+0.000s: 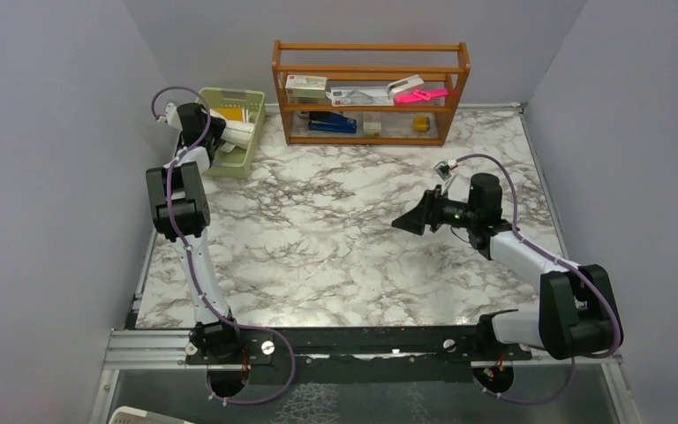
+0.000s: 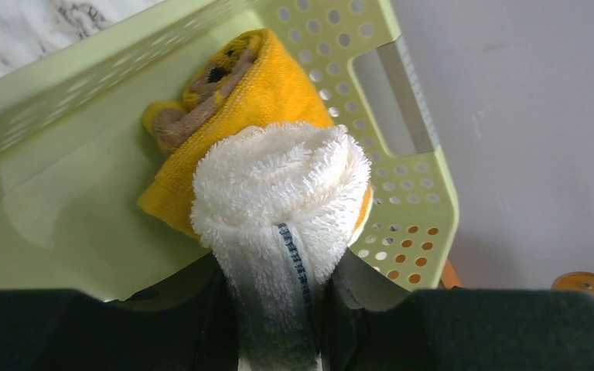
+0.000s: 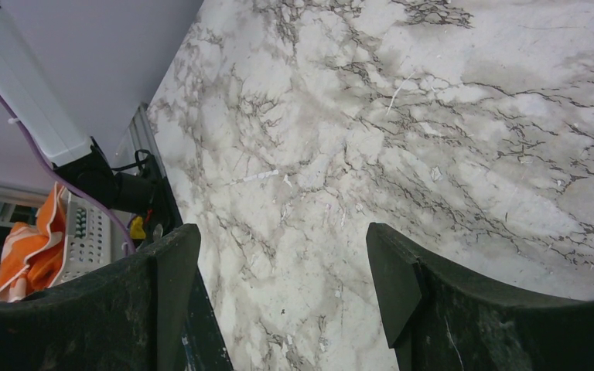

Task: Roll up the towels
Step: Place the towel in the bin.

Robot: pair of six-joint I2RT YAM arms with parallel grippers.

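Note:
In the left wrist view my left gripper (image 2: 278, 297) is shut on the rolled cream-white towel (image 2: 282, 193) and holds it over the green basket (image 2: 85, 201). The mustard-yellow towel (image 2: 267, 89) with brown patches lies rolled in the basket, right behind the white one and touching it. In the top view the left gripper (image 1: 229, 132) reaches into the green basket (image 1: 247, 155) at the back left; the white towel (image 1: 239, 132) shows there with a strip of yellow (image 1: 227, 112). My right gripper (image 1: 406, 221) is open and empty above the marble table; in its wrist view it (image 3: 282, 286) frames bare marble.
A wooden shelf (image 1: 371, 93) with office items stands at the back centre, right of the basket. Grey walls close the left, back and right sides. An orange cloth (image 3: 31, 251) lies off the table beyond its edge.

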